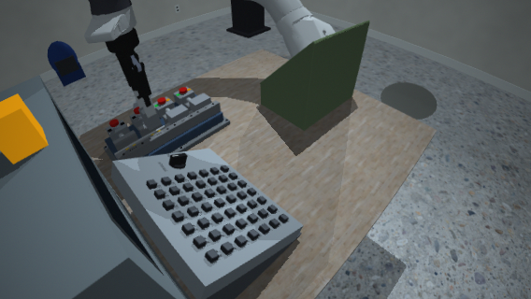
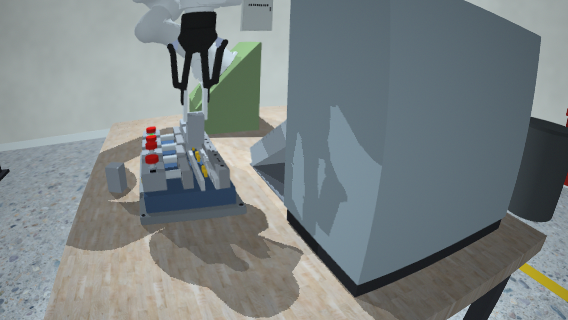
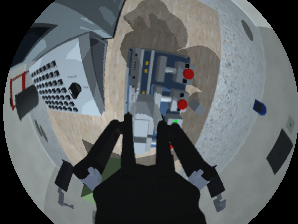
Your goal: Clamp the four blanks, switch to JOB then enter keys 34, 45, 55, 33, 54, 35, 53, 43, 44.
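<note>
My gripper is shut on a grey blank, upright at the second station from the near end of the vise bench. Whether it touches the rails is unclear. The two far stations hold blanks; green and amber show on their valve blocks. The nearest station, by its red valve knob, is empty. Another blank stands on the table behind the valves. No key is lit on the key panel. The black selector has an unreadable setting.
The grey cabinet stands beside the key panel, with a bright orange lamp on top. A green wedge-shaped block stands on the table beyond the far end of the vise bench.
</note>
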`<state>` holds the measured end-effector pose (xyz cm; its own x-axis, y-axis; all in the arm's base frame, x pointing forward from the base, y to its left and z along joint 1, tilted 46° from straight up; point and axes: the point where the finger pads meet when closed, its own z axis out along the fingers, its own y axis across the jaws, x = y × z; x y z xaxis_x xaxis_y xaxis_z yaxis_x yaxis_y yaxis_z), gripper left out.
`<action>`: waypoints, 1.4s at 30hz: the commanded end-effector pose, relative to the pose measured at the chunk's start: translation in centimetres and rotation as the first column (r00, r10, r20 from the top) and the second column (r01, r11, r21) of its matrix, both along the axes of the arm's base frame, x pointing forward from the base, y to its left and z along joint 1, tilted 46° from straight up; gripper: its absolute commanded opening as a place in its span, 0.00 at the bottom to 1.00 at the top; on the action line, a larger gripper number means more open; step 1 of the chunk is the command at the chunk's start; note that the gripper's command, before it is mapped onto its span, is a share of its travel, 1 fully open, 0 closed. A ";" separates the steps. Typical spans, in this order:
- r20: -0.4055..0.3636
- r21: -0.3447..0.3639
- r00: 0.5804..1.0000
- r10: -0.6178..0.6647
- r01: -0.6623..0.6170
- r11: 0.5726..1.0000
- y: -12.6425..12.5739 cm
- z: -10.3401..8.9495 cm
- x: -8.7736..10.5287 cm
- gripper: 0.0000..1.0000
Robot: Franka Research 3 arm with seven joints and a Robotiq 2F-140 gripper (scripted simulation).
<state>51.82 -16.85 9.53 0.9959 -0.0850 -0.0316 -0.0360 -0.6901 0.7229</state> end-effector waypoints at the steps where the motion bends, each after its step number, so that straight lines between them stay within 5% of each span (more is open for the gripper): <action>1: 0.011 0.003 1.000 0.005 -0.005 1.000 -0.2 -0.3 0.3 0.00; 42: 0.011 0.003 1.000 0.005 -0.005 1.000 -0.9 -1.0 0.2 0.00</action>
